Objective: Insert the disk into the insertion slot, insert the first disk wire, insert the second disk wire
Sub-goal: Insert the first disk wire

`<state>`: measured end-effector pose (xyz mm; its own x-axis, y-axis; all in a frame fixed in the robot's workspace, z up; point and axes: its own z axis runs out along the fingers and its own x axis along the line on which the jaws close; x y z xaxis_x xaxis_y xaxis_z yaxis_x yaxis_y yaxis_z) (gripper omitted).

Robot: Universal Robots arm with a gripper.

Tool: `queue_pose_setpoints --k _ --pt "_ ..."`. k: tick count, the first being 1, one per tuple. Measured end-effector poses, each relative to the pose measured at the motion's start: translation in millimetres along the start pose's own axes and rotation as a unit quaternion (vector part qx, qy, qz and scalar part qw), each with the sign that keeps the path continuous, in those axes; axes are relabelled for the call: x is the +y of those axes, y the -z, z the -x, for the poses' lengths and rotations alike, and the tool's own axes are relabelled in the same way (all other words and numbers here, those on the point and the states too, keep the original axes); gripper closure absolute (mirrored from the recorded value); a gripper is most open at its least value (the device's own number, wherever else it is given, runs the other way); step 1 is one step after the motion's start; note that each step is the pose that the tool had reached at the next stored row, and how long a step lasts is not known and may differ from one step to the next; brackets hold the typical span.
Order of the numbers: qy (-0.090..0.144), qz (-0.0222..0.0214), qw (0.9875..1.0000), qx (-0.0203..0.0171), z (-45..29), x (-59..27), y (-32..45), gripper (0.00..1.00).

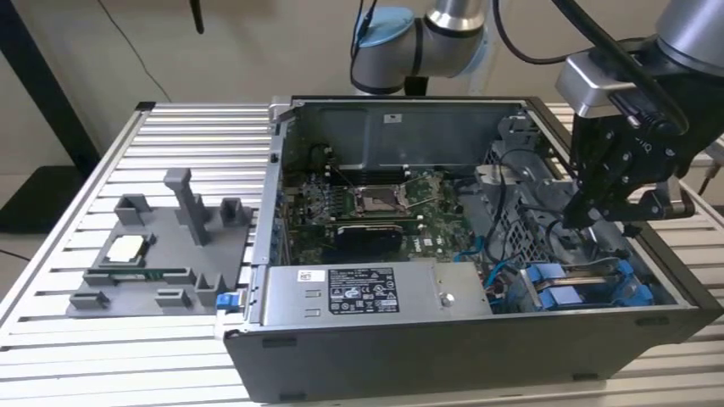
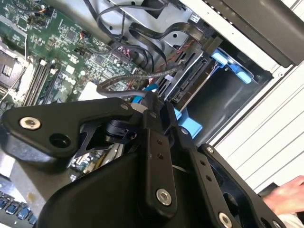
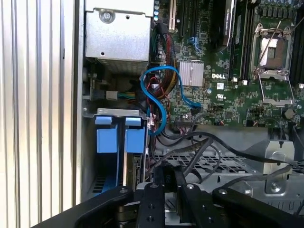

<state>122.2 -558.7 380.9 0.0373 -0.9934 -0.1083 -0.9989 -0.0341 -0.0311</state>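
Fingers [image 2: 154,137] drawn almost together, apparently pinching a wire plug [image 2: 149,88], hang above the disk [image 1: 582,280] seated in the insertion slot [image 3: 114,112] in a corner of the computer case [image 1: 453,365]; a skewed descent could snag the loose cables [image 3: 213,142] or bend the plug.

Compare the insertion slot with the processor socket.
The insertion slot carries bright blue plastic tabs; the processor socket is bare metal. The slot sits beside the case wall, the socket on the green board. The slot is narrow, the socket square. Both lie inside the open case.
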Motion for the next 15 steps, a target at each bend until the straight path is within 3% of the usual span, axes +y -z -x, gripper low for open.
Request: queue_pose_setpoints --k 8,15 --pt "-0.001 0.0085 0.9999 0.0061 -3.5 -7.2 -3.0 0.80" --pt "-0.002 0.0175 0.9998 0.0087 -7.1 -17.2 -6.5 0.80"
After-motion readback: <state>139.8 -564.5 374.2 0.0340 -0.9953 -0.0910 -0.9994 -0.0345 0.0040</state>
